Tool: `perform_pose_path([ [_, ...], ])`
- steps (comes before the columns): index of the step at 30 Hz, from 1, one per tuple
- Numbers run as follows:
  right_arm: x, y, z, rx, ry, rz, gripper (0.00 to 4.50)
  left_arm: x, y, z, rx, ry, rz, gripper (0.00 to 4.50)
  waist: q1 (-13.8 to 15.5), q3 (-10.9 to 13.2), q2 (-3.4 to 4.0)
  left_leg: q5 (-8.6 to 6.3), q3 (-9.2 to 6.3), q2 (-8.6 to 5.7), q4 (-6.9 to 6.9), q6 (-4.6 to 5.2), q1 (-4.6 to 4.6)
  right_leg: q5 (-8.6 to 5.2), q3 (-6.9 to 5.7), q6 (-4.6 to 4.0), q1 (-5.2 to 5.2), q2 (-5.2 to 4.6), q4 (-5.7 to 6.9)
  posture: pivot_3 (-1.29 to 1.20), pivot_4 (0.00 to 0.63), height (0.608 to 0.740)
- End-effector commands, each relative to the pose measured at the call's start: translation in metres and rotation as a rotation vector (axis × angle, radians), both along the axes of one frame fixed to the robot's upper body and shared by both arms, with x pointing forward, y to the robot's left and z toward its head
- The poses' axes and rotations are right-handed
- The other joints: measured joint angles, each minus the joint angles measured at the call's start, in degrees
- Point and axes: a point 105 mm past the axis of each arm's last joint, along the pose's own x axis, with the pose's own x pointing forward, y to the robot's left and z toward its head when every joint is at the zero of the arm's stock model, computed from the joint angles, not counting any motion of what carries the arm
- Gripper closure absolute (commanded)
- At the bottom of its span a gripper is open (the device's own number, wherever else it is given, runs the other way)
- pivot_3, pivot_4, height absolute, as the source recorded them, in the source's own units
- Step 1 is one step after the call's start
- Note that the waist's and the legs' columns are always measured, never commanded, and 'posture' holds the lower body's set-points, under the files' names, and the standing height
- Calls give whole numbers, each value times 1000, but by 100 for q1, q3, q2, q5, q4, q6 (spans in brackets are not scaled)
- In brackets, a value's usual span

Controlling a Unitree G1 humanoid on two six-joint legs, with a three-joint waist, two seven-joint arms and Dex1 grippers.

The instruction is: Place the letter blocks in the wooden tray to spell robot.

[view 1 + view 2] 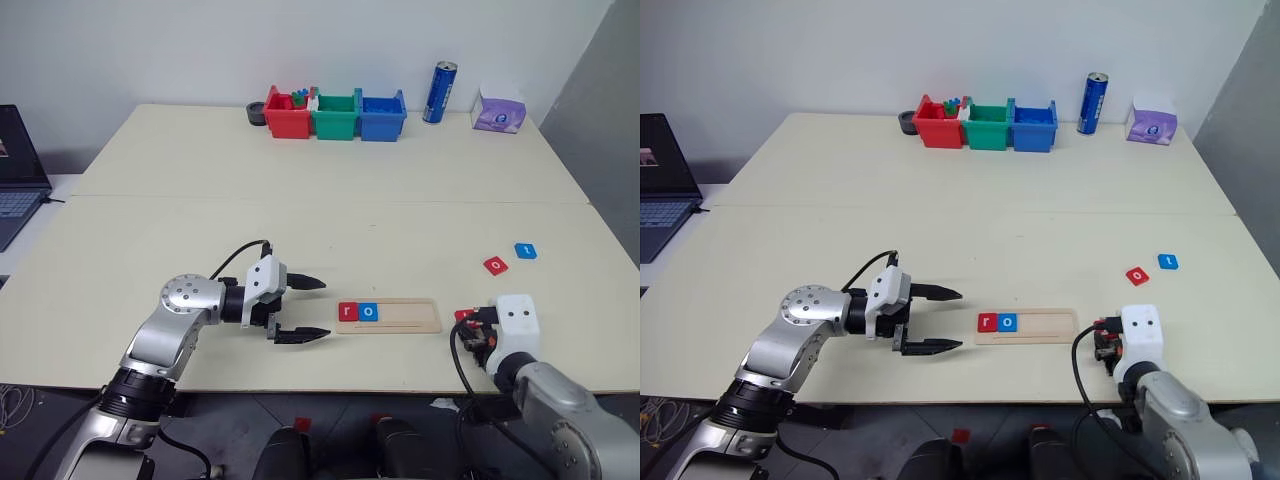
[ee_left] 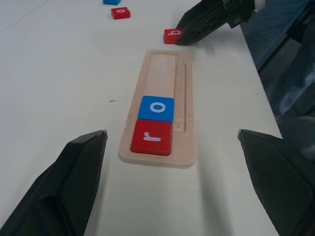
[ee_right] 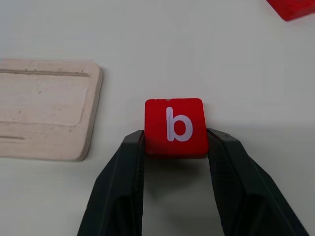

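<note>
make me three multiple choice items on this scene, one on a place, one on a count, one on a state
1. Where is the red b block?
A. in the wooden tray
B. on the table just past the tray's end
C. in the green bin

2. How many letter blocks sit in the wooden tray?
A. two
B. three
C. five

3. What is the right gripper doing?
A. standing open over the tray
B. gripping a blue block
C. gripping the b block

Answers: 1 B, it lies beside the tray's end. 2 A, only r and o. 3 C, fingers press both sides.

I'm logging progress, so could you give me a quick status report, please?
Left gripper open. Right gripper shut on red b block. Wooden tray holds r, o. Nothing blocking.
</note>
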Motion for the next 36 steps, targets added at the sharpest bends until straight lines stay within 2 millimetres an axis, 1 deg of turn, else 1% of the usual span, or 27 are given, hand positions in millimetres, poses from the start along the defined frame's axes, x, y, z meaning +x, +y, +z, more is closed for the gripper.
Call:
perform_pose_path([
  [1,-4,6,-1,11,-4,-22,3043,1,-5,13,-17,-63,-32,0,0,-1,-1,0,1,0,1,0,0,0,0,0,0,0,0,0,150,740],
  [2,-4,7,-2,21,-4,-29,3043,2,-7,13,-20,-66,-36,0,0,-2,-2,0,1,0,1,0,0,0,0,0,0,0,0,0,150,740],
  [5,-1,0,-4,46,-17,-89,3043,2,-9,15,-24,-72,-42,0,-3,-2,-2,0,2,1,1,0,4,0,-1,0,1,1,0,0,150,740],
  [8,2,-3,3,55,-59,-110,2000,2,-10,15,-26,-75,-40,0,-4,-1,-2,0,3,2,0,0,6,0,0,0,1,2,0,0,150,740],
  [13,4,-3,18,83,-104,-86,231,1,-12,14,-32,-69,-33,0,-2,-1,-1,0,2,0,0,0,5,0,1,0,1,1,0,0,150,740],
  [14,4,-5,24,78,-122,-85,7,1,-12,14,-33,-69,-32,0,-2,0,0,0,2,0,0,0,6,0,0,0,1,1,0,0,150,740],
  [17,6,-13,43,56,-191,-60,7,1,-13,13,-36,-68,-27,0,-2,1,1,0,2,-1,0,0,5,0,-1,0,1,1,-1,0,150,740],
  [19,7,-15,54,35,-229,5,7,1,-13,12,-36,-67,-26,0,-2,1,1,0,2,-2,0,0,6,0,-1,0,0,1,-1,0,150,740],
  [21,8,-15,60,-6,-242,117,7,0,-14,11,-36,-67,-27,0,-3,1,1,0,3,-2,0,0,5,0,-3,1,1,1,-2,0,150,740],
  [23,11,-20,65,-91,-262,239,7,0,-15,11,-37,-68,-29,0,-4,2,3,0,9,-5,0,1,5,0,-4,1,1,1,-5,0,150,740],
  [26,11,-16,70,-89,-271,443,7,1,-16,10,-36,-70,-31,0,-2,4,1,-1,13,-9,-1,1,10,0,-6,1,6,2,-6,0,150,740],
  [27,9,-15,67,-92,-239,526,7,1,-16,10,-35,-71,-32,0,-2,4,1,-1,14,-10,-1,1,12,0,-5,1,7,4,-6,0,150,740],
  [29,9,-20,58,-131,-180,640,7,1,-16,10,-34,-73,-31,0,-1,5,-2,-1,15,-11,-1,2,15,0,-5,1,9,8,-6,0,150,740],
  [32,11,-29,44,-218,-111,749,7,2,-15,10,-31,-76,-27,0,1,7,-5,-1,15,-11,0,2,17,0,-5,0,12,8,-6,0,150,740],
  [34,12,-29,35,-250,-67,826,7,1,-16,10,-30,-77,-25,0,0,8,-5,-1,16,-11,0,2,18,0,-4,0,12,8,-5,0,150,740],
  [36,14,-28,32,-256,-56,870,7,0,-15,11,-30,-77,-24,0,0,8,-6,-1,16,-10,-1,2,19,0,-3,0,12,9,-4,0,150,740],
])
